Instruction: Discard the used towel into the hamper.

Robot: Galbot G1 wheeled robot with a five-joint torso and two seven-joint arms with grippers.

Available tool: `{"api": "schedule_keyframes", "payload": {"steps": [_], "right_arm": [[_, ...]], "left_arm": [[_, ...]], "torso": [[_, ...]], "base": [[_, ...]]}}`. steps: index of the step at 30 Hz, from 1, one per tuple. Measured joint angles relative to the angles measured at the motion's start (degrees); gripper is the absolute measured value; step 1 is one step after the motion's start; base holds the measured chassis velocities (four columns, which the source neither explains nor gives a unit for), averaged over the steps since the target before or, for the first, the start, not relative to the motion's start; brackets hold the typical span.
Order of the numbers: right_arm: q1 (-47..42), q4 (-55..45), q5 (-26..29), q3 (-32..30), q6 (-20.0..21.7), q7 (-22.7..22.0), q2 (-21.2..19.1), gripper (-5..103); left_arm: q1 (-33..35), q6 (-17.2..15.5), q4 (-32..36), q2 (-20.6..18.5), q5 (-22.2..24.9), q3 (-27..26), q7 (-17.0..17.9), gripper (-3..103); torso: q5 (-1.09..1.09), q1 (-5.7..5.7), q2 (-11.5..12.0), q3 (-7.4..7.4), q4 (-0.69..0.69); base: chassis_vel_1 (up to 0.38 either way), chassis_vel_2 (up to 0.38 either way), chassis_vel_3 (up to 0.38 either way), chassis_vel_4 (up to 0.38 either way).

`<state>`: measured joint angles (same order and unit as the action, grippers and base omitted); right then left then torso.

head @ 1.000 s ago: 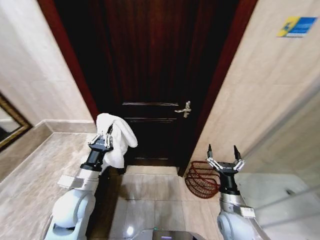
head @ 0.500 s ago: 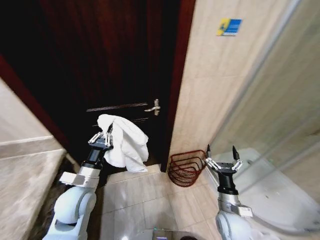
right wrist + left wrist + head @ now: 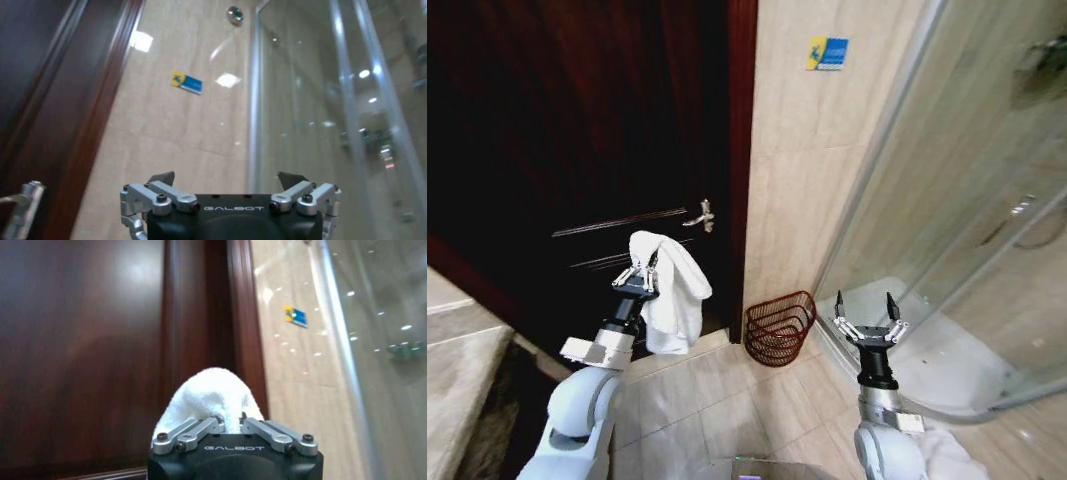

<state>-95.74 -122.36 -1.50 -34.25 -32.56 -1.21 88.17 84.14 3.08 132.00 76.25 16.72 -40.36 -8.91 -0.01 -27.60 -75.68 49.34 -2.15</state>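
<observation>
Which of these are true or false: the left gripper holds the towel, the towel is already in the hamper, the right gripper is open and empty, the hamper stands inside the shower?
1. The left gripper holds the white towel. True.
2. The towel is already in the hamper. False: it hangs from the left gripper, off to the hamper's side.
3. The right gripper is open and empty. True.
4. The hamper stands inside the shower. False: it sits on the floor against the tiled wall, between the door and the shower glass.

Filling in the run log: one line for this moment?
left gripper: shut on towel, raised | right gripper: open, empty | hamper: on floor beside door frame, no towel in it
</observation>
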Motion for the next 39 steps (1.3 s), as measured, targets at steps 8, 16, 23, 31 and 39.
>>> {"api": "schedule_keyframes", "payload": {"steps": [8,16,23,31,39], "right_arm": [[-1.19,-0.82,-1.47,-0.5,-0.76,-0.75,0.73,100],[-1.44,-0.56,-3.01,-0.59,-1.33,-2.01,1.77,100],[-0.99,0.43,-4.18,-0.49,-1.6,-2.26,2.52,100],[-0.99,-0.32,-4.49,-0.66,-0.47,-2.21,3.15,100],[-1.18,0.67,-5.96,-0.32,-1.23,-1.63,3.96,100]], "left_arm": [[-1.13,0.56,-1.14,-1.18,0.9,0.89,0.11,2],[-3.45,0.84,-4.99,-1.88,2.68,3.46,1.42,2],[-8.01,2.75,-13.33,-4.86,3.92,8.77,1.25,2],[-14.54,3.55,-21.27,-10.99,7.76,13.53,0.48,2],[-22.62,4.13,-30.26,-13.68,11.39,19.52,0.3,2]], "torso": [[0.01,0.0,0.0,0.0,0.0],[0.01,0.0,0.0,0.0,0.01],[-0.01,0.0,0.0,0.0,-0.02],[0.0,0.0,0.0,0.01,-0.01],[0.01,-0.01,0.0,0.01,0.0]], "base": [[-0.114,-0.128,-0.115,-0.107],[-0.108,-0.105,-0.109,-0.116],[-0.014,-0.016,-0.023,-0.02],[0.0,0.0,0.0,0.0],[0.0,0.0,0.0,0.0]]}}
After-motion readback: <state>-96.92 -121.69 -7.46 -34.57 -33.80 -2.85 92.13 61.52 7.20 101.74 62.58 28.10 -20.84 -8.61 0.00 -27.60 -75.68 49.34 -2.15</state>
